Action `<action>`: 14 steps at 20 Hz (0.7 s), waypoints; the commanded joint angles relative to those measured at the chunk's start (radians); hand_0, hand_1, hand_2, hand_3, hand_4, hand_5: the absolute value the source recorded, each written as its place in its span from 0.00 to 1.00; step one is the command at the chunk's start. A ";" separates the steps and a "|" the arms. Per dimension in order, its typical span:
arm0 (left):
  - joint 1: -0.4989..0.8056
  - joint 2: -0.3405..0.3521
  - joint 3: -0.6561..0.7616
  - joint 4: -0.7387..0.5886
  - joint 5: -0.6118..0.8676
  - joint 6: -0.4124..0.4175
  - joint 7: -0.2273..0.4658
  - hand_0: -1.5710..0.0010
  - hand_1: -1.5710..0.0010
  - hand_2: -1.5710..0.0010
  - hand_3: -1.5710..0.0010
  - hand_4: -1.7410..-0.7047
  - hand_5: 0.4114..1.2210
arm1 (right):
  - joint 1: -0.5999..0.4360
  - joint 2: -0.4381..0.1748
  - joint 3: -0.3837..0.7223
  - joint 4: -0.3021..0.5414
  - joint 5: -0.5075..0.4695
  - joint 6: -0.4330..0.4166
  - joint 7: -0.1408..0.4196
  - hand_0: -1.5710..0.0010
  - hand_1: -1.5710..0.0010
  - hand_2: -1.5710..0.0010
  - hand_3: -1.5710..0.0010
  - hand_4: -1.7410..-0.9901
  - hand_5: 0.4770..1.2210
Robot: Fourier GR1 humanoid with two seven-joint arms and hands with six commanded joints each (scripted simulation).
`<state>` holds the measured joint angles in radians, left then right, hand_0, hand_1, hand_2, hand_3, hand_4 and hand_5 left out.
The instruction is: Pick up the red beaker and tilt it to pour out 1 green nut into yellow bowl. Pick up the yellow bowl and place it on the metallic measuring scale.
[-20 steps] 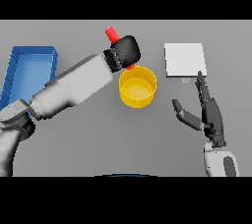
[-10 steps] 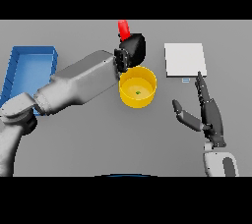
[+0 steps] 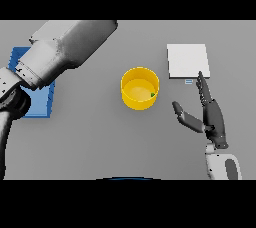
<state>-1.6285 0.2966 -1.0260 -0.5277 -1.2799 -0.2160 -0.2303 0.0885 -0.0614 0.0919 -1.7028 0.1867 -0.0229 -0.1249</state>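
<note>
nut lying in bowl, pour seems done | right hand waiting open at bowl's 4 o'clock, for lifting it to scale | I am not seeing left hand or beaker

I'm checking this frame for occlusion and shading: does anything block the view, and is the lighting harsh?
Head view: the left forearm looms large across the upper left, covering part of the blue tray; its hand is out of frame. Lighting is flat; the yellow bowl and open right hand cast no clear shadows.
</note>
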 commanded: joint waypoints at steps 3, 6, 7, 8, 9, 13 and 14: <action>-0.080 0.037 0.166 0.136 0.116 -0.033 0.058 0.00 0.00 0.00 0.00 0.01 1.00 | -0.016 -0.008 -0.004 0.006 -0.019 0.017 -0.005 1.00 1.00 1.00 1.00 0.85 0.12; -0.083 0.118 0.414 0.244 0.335 -0.075 0.151 0.00 0.00 0.00 0.04 0.01 1.00 | -0.021 -0.004 -0.001 0.016 -0.027 0.025 -0.008 1.00 1.00 1.00 1.00 0.85 0.14; -0.071 0.146 0.489 0.278 0.406 -0.075 0.171 0.00 0.00 0.00 0.04 0.01 1.00 | -0.030 -0.006 0.000 0.018 -0.027 0.027 -0.006 1.00 1.00 1.00 1.00 0.83 0.14; -0.055 0.187 0.556 0.306 0.474 -0.074 0.167 0.00 0.00 0.00 0.03 0.00 1.00 | -0.027 -0.013 -0.005 0.020 -0.037 0.035 -0.014 1.00 1.00 1.00 1.00 0.83 0.14; -0.034 0.212 0.605 0.323 0.524 -0.058 0.177 0.00 0.00 0.00 0.03 0.00 1.00 | -0.040 -0.020 -0.008 0.034 -0.026 0.029 -0.011 1.00 1.00 1.00 1.00 0.83 0.15; 0.099 0.281 0.763 0.366 0.707 0.049 0.263 0.00 0.00 0.00 0.01 0.00 1.00 | -0.043 -0.023 0.009 0.039 0.000 0.025 -0.015 1.00 1.00 1.00 1.00 0.81 0.18; 0.144 0.282 0.778 0.370 0.733 0.091 0.311 0.00 0.00 0.00 0.01 0.00 1.00 | -0.034 -0.023 0.013 0.032 0.000 0.030 -0.033 1.00 1.00 1.00 1.00 0.81 0.19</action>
<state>-1.4827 0.5785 -0.2493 -0.1565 -0.5469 -0.1271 0.0834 0.0554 -0.0848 0.1054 -1.6712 0.1866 0.0072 -0.1605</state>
